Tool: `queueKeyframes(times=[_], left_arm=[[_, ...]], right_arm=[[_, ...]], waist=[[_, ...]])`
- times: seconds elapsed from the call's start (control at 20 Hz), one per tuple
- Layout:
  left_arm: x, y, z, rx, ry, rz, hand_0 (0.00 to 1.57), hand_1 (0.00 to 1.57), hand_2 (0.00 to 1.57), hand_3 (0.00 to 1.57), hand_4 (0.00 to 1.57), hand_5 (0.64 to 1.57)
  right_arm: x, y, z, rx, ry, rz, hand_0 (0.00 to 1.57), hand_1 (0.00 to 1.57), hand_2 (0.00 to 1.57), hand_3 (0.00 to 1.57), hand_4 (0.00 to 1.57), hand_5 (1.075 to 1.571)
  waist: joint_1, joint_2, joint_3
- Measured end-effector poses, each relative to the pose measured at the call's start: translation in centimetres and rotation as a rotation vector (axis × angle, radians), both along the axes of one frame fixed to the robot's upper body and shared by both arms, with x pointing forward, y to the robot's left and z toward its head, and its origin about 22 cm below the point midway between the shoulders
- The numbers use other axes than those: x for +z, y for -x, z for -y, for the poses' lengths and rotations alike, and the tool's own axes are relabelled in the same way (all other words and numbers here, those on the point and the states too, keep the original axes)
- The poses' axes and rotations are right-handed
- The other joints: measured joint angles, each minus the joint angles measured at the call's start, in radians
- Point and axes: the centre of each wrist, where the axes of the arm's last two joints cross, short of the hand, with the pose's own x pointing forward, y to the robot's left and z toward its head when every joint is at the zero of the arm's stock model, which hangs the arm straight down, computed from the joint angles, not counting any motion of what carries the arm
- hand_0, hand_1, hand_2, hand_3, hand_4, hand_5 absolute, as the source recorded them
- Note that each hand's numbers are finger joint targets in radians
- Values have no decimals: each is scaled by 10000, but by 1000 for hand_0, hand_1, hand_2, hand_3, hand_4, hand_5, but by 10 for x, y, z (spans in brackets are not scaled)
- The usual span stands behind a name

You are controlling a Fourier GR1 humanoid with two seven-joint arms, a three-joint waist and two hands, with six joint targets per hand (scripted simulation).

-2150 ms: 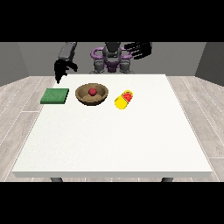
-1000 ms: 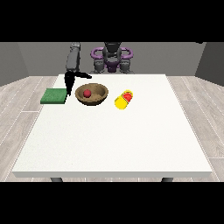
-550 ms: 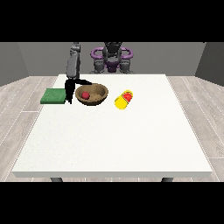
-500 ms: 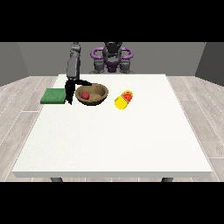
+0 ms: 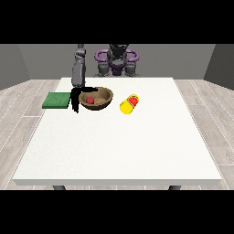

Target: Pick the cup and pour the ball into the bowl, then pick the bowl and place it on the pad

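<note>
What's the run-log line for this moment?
ball in bowl | cup on its side | hand at view's left at bowl rim | pad bare

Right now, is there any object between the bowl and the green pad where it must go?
Only the hand at the view's left is there, hanging down at the bowl's left rim, beside the green pad. The yellow cup lies on the bowl's other side.

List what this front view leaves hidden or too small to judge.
1. Hand at the view's left, by the bowl: too small to tell whether its fingers hold the rim.
2. The other hand: not in view.
3. Cup: lies on its side; its inside is too small to read.
4. Ball: its lower part is hidden by the bowl's wall.
</note>
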Motion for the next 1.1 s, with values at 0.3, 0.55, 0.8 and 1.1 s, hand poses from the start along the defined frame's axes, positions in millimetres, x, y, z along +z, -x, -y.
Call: queueKeyframes(times=[0.3, 0.55, 0.8, 1.1], left_arm=[[17, 5, 3, -357, 114, 393, 0, 0, 0, 0, 0, 1571], [16, 5, 0, -463, 263, 260, 0, 0, 0, 0, 0, 1571], [-10, -1, -15, -120, 450, -507, 0, 0, 0, 0, 0, 1571], [-43, 3, -49, 556, 643, -1274, 0, 0, 0, 0, 0, 1571]], right_arm=[[-4, 6, 11, -501, -242, -63, 1571, 1571, 1571, 1157, 984, 1570], [2, 9, 32, -916, 389, -835, 1571, 1571, 1571, 1562, 1045, 1569], [12, -1, 27, -886, 674, -2318, 1571, 1571, 1571, 1426, 1092, 1564], [46, -18, 40, -815, 1550, -3912, 1571, 1571, 1571, 1004, 1155, 1554]], waist=[[218, 151, -260], [361, 105, -272], [99, -399, -28], [-694, -1155, 52]])
